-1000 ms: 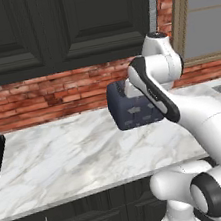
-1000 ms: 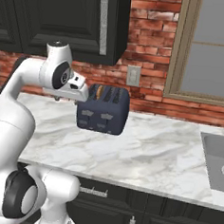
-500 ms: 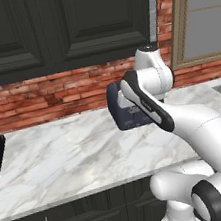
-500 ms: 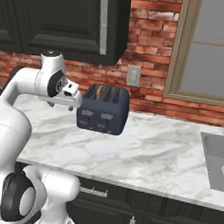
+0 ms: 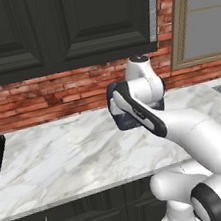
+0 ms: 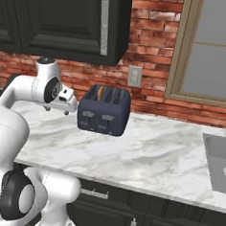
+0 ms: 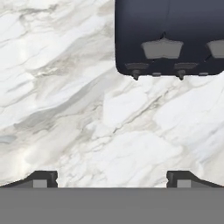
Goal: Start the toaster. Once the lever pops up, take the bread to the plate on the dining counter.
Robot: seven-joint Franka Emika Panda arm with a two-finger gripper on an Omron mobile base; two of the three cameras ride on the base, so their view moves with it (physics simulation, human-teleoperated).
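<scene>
On the marble wall counter [image 6: 145,156], near the brick backsplash, the toaster [image 6: 104,111] stands with the bread [image 6: 101,91] showing in a top slot, so my read is we're on step one: approaching to start it. Gripper [image 7: 112,178] is spread wide, grasping nothing, hovering just left of the toaster over bare marble with the toaster's front buttons ahead in the hand view. Next move calls for closing that gap and pressing the lever down.
</scene>
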